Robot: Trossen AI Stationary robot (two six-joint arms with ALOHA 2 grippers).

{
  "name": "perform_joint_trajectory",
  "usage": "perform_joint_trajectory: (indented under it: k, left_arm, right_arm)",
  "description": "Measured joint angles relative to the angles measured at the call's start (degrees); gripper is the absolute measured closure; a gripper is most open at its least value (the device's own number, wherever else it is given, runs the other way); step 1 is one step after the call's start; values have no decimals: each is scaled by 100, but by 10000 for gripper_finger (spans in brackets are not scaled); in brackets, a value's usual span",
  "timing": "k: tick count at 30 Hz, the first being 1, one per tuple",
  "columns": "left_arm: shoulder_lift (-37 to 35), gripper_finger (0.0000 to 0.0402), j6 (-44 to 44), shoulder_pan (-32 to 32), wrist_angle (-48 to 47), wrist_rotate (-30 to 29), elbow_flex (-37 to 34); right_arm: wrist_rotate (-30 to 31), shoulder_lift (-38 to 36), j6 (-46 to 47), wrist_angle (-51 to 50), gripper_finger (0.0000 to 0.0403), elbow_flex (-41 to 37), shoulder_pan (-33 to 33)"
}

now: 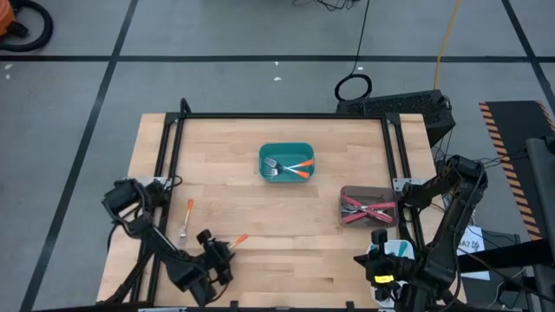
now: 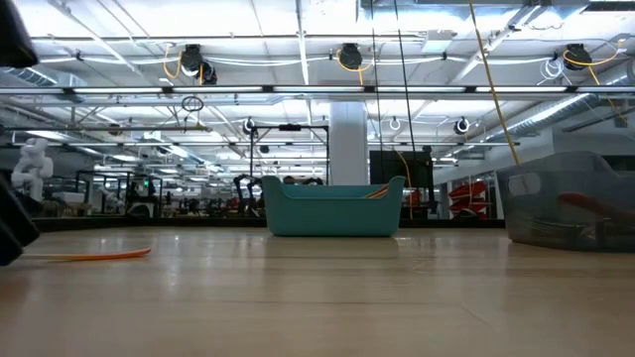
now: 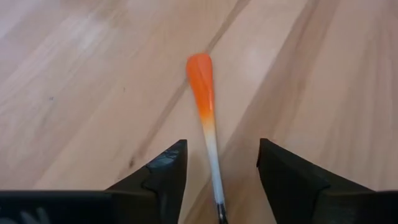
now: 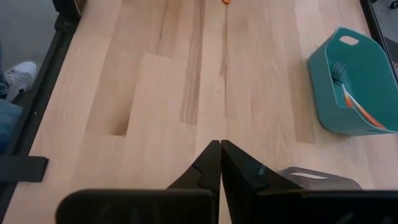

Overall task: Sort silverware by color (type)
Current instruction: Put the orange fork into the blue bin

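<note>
Between the two dark fingers [image 3: 163,177] of the left gripper [image 3: 217,180], at the bottom centre of the left wrist view, lies an orange fork [image 3: 205,118]. Its slim plastic handle is bright orange at the rounded tip and fades to pale, almost white, toward the gripper. The fingers stand apart on either side of the handle with clear gaps, so the gripper is open and grips nothing. In the high view this fork sits in the lower left of the frame, its orange end poking out to the right of the gripper.

Just left of it in the high view, a second orange fork [image 1: 186,219] lies on the wooden table [image 1: 286,251], handle up, silver tines down. In the low view it shows as a thin orange streak at the left edge.

At the centre of the table a teal bin [image 1: 287,162] holds silver-tined forks with orange handles. To its lower right, a grey bin [image 1: 368,206] holds forks with red handles, crossed over one another.

At the lower right of the high view, the right gripper [image 4: 219,163] waits near the table's front edge, beside the grey bin; in its wrist view the two fingers press together, closed on nothing.
</note>
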Motion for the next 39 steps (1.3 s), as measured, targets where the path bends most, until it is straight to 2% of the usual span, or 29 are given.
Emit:
perform_joint_trajectory:
  k: [7,10,14,20,30,34,39]
  left_arm:
    - [21,234,-603,-306,-339,-215,0]
    - [21,236,-905,-406,-390,-241,-2]
    - [21,236,-1192,-601,-390,-568,-28]
    - [26,236,-1702,-784,-250,-788,-394]
    - [564,238,-1609,-879,468,-1056,-590]
    - [706,265,-1588,-890,528,-1175,-586]
    - [730,334,-1463,-901,580,-1206,-586]
  right_arm:
    - [9,0,-22,36,395,0,0]
    - [7,0,-22,51,395,0,0]
    - [6,0,-25,60,394,0,0]
    - [-8,0,-35,60,394,0,0]
    - [-1,1,-42,78,394,0,0]
    - [2,0,-44,78,395,0,0]
    - [7,0,-44,76,395,0,0]
